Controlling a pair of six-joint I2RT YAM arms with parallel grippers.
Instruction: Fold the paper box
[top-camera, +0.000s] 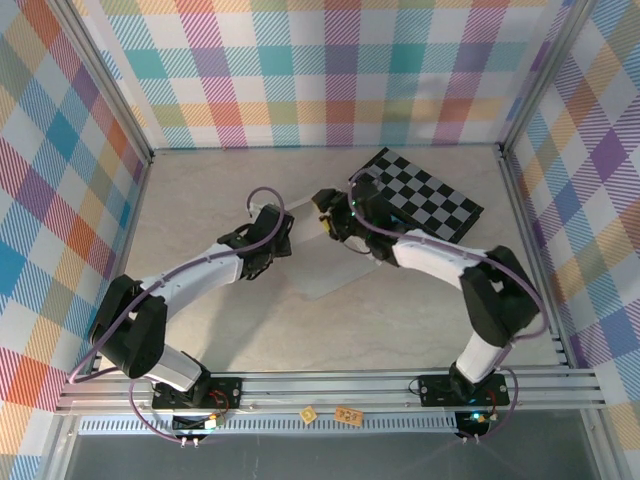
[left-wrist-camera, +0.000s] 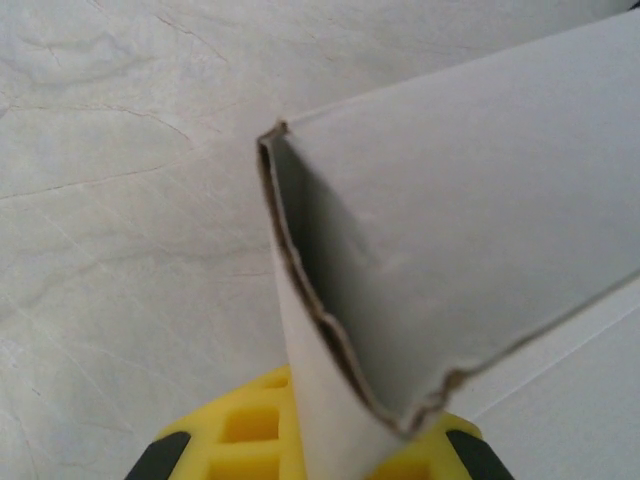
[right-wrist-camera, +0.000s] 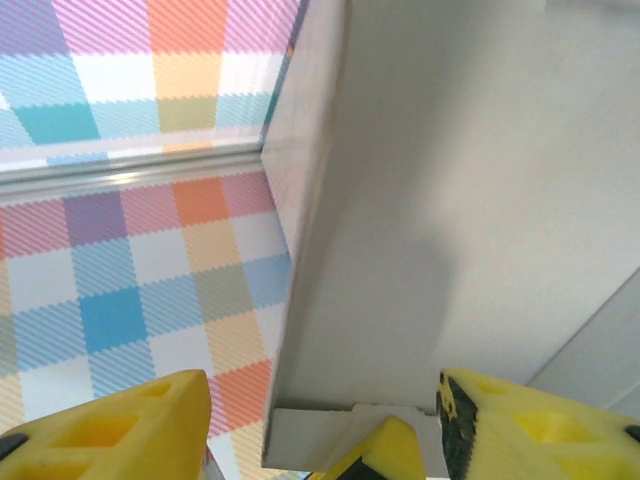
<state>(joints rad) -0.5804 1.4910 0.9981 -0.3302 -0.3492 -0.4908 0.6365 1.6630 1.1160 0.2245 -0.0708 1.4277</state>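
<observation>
Your left fingers (left-wrist-camera: 215, 445) were pressed together on the paper box (left-wrist-camera: 470, 230), pinching a folded flap of it. In the left wrist view the yellow pads sat on either side of the flap's ragged lower corner. From that pinch the flap rose in a sharp crease, with a wider panel slanting off to the right above the pale bench (left-wrist-camera: 120, 200).

Your right fingers (right-wrist-camera: 110, 425) were spread wide. An upright panel of the paper box (right-wrist-camera: 450, 200) stood in the gap between them. Its bottom edge lay close to the finger on the right side of that view and clear of the other one. The plaid wall (right-wrist-camera: 130, 250) showed behind it.

From above, the paper box (top-camera: 335, 275) lay near the middle of the bench (top-camera: 220, 190). The left arm (top-camera: 200, 275) was at its left end and the right arm (top-camera: 440, 255) over its far side. The checkered board (top-camera: 425, 195) lay just beyond, under the right arm's wrist.
</observation>
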